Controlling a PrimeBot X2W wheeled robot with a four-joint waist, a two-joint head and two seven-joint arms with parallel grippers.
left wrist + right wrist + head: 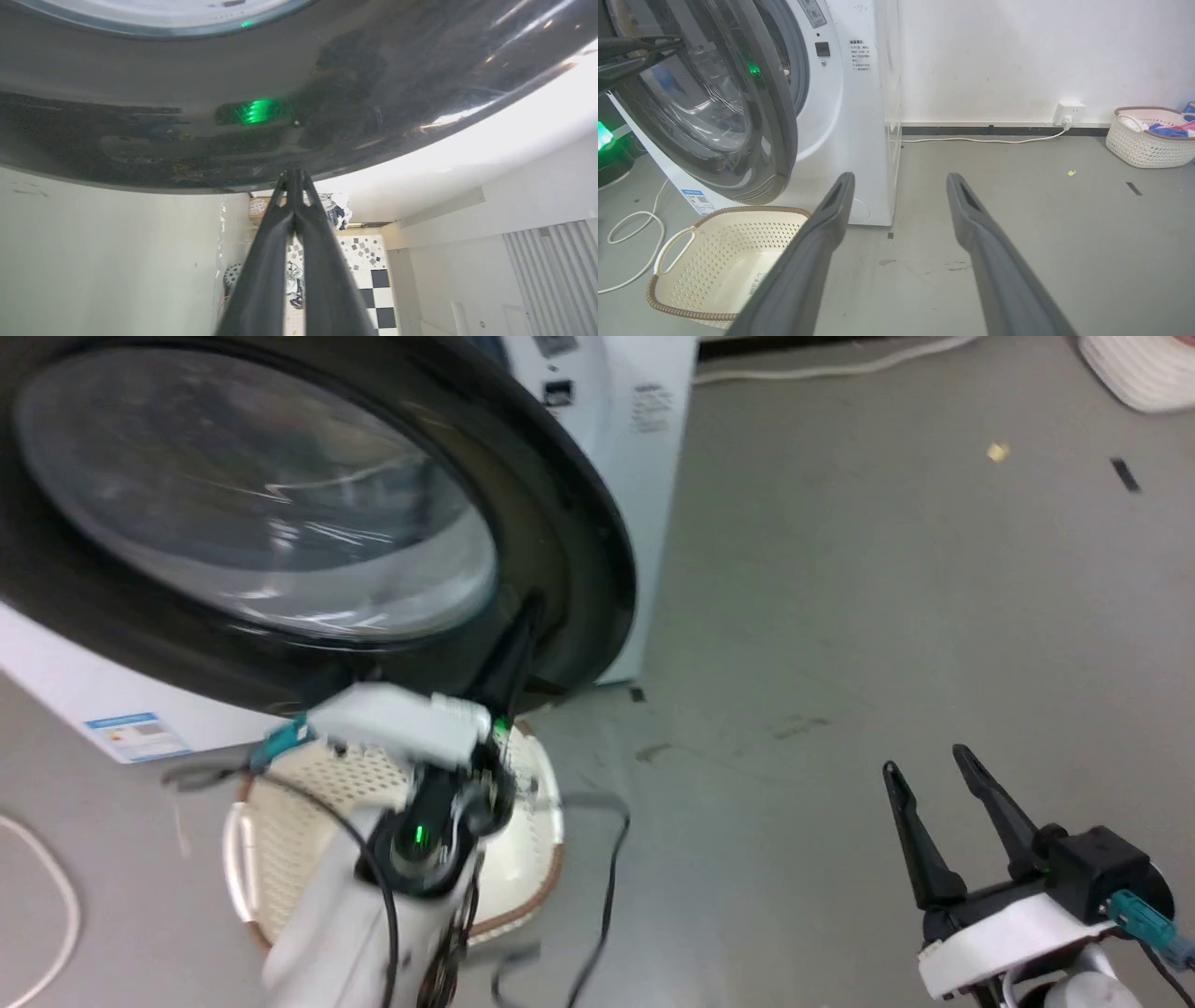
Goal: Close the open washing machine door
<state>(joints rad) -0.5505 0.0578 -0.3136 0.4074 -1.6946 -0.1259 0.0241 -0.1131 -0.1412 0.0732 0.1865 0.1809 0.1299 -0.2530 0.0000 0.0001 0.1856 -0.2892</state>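
The washing machine door [560, 523] fills the upper left of the head view, its wide glossy black rim around a clear glass bowl [252, 513]. It stands swung partly out from the white washing machine [859, 116]. My left gripper [527, 616] is shut, its fingertips pressed against the door's black rim [327, 93], with nothing held between them. A green light reflects in the rim. My right gripper [929, 761] is open at the lower right, over bare floor, well away from the door [738, 107].
A cream perforated laundry basket [523, 887] sits on the floor below the door, under my left wrist. A second basket [1148, 140] with clothes stands by the far wall. White cords [626, 247] lie on the grey floor at left; a wall socket [1069, 112] feeds another.
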